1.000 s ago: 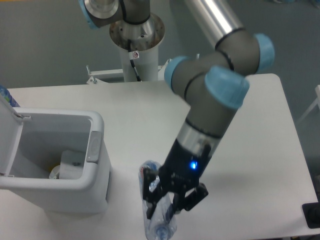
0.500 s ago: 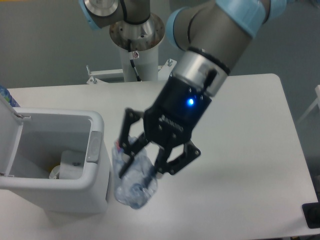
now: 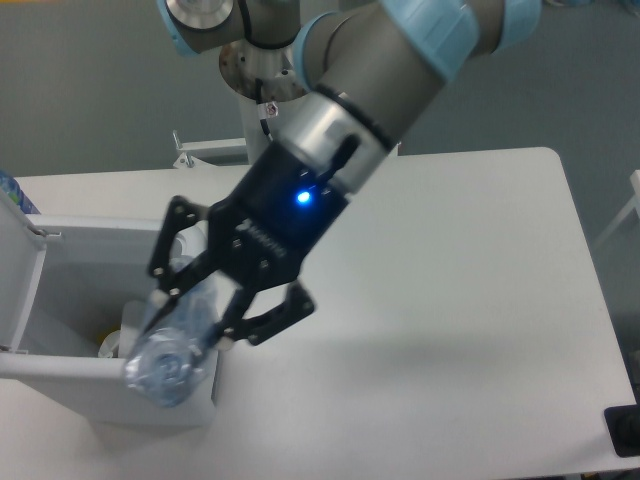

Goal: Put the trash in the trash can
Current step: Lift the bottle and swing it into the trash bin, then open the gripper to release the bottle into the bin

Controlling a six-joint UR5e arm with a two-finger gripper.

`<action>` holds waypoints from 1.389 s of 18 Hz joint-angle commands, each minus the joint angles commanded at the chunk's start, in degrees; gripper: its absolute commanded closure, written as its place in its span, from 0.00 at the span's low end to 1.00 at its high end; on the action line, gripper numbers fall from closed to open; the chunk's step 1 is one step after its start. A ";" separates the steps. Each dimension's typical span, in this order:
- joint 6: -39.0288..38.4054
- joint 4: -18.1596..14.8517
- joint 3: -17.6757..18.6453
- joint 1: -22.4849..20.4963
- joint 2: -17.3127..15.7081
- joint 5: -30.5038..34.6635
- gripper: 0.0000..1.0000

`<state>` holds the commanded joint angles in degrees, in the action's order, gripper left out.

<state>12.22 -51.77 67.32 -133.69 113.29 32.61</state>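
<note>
The gripper point(image 3: 190, 308) hangs at the near left of the table point(image 3: 480, 300), its black fingers point(image 3: 168, 245) clamped around a crushed clear plastic bottle point(image 3: 172, 350). The bottle is tilted, its lower end pointing down and toward the near edge, and it sits right over the near right corner of the trash can point(image 3: 120, 380), overlapping the rim there (whether it touches the rim cannot be told). The trash can is a white boxy bin standing at the left side of the table with its lid point(image 3: 18, 270) flipped up on the far left. Inside the bin, on the floor, a pale crumpled object point(image 3: 125, 335) shows beside a small patch of yellow; it is partly hidden by the bottle and the fingers. A small blue light point(image 3: 303, 198) glows on the dark wrist housing just above the gripper. The arm point(image 3: 370, 90) slopes up from there toward the far right, grey with light blue joint caps, and crosses in front of the white mounting column point(image 3: 270, 100) at the far edge of the table. A dark object point(image 3: 625, 430) peeks in at the near right corner of the view, on the corner of the table.
</note>
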 joint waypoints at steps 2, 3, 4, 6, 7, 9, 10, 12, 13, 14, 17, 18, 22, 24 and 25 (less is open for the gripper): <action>0.17 0.87 1.32 1.06 -0.18 0.18 0.50; 0.61 1.57 2.37 1.50 -0.61 0.18 0.45; 0.88 2.80 3.95 1.76 -1.14 0.26 0.37; 2.63 5.53 6.93 1.94 -2.19 0.27 0.25; 4.38 5.80 7.91 1.94 -2.63 0.27 0.18; 5.80 5.80 8.62 2.29 -3.16 0.27 0.11; 5.98 5.80 8.97 2.73 -3.60 0.27 0.07; 6.15 5.89 9.67 2.73 -4.30 0.27 0.04; 6.24 5.89 9.76 2.73 -4.40 0.27 0.00; 6.50 5.89 9.68 2.64 -4.48 0.27 0.00; 7.03 5.89 9.50 1.68 -4.48 0.27 0.00; 7.03 5.89 9.50 0.89 -4.57 0.27 0.00; 7.56 5.80 9.32 -2.88 -4.48 0.44 0.00; 7.74 5.63 9.93 -5.86 -4.31 0.44 0.00; 7.74 5.54 10.89 -7.27 -4.40 0.53 0.00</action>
<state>19.95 -46.23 78.21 -140.96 108.90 33.13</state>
